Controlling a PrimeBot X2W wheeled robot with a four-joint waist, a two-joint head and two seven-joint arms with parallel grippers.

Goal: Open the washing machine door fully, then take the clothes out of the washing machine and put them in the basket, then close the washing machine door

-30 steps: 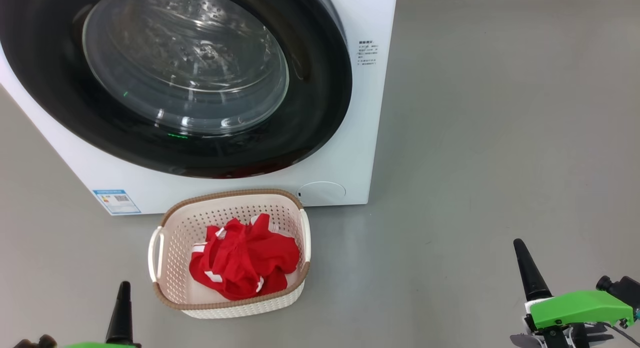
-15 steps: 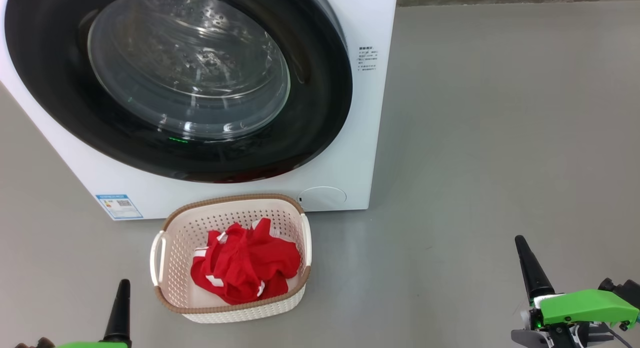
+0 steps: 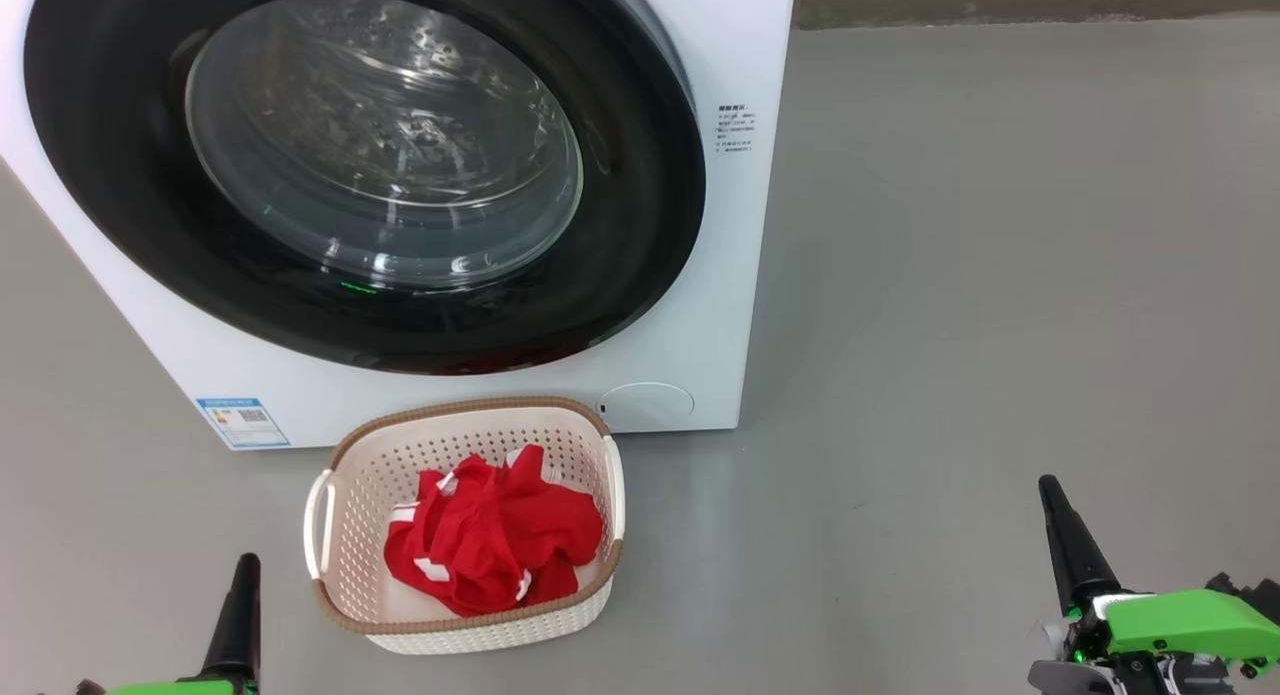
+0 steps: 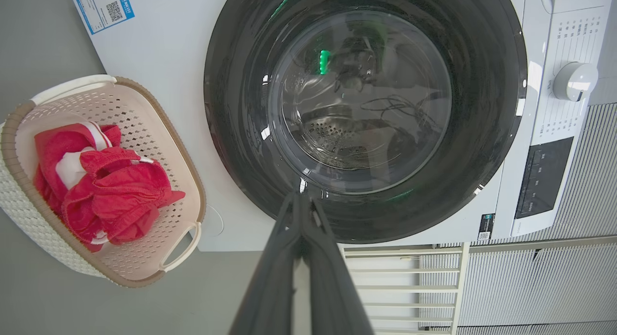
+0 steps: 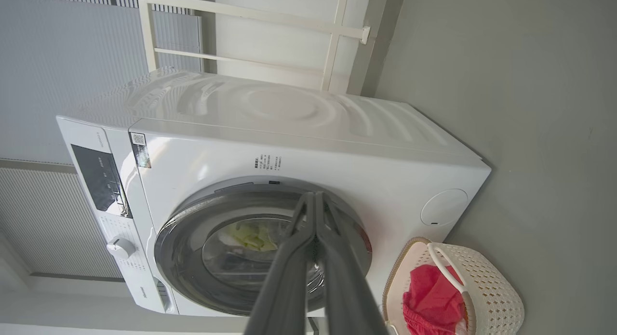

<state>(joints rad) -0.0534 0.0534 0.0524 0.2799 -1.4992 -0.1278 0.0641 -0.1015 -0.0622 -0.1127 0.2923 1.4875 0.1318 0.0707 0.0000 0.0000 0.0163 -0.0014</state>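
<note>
Head view: the washing machine door (image 3: pixel 380 165) fills the upper left of the frame, its black rim lying against the white front of the washing machine (image 3: pixel 720 275), so it reads as closed. Below it, at lower centre, the basket (image 3: pixel 500 635) stands on the grey floor (image 3: pixel 950 325) just in front of the machine, and the red clothes (image 3: pixel 490 540) lie bunched inside it. The left end effector (image 3: pixel 244 572) rises at the lower left and the right end effector (image 3: pixel 1052 500) at the lower right, each with its two dark fingers pressed together on nothing, well apart from the basket and the machine. Over the last second the machine, the blue label (image 3: pixel 243 421) and the basket have slid together a little down the frame; this is a shift of the camera, not of the things. Left wrist view: the left end effector (image 4: pixel 300 202), fingers pressed together, points at the lower rim of the door (image 4: pixel 361 108); the steel drum behind the glass shows no fabric. The basket (image 4: pixel 125 108) with the clothes (image 4: pixel 111 190) sits at the left edge, and the control knob (image 4: pixel 573 79) at the upper right. Right wrist view: the right end effector (image 5: pixel 314 200), likewise pressed together, points at the door (image 5: pixel 241 248), which sits flush in the machine front; the basket (image 5: pixel 496 287) holding the clothes (image 5: pixel 429 291) is at the lower right. Judged from this layout, all three steps appear complete, and the small camera shift suggests the robot is settling toward rest.
</note>
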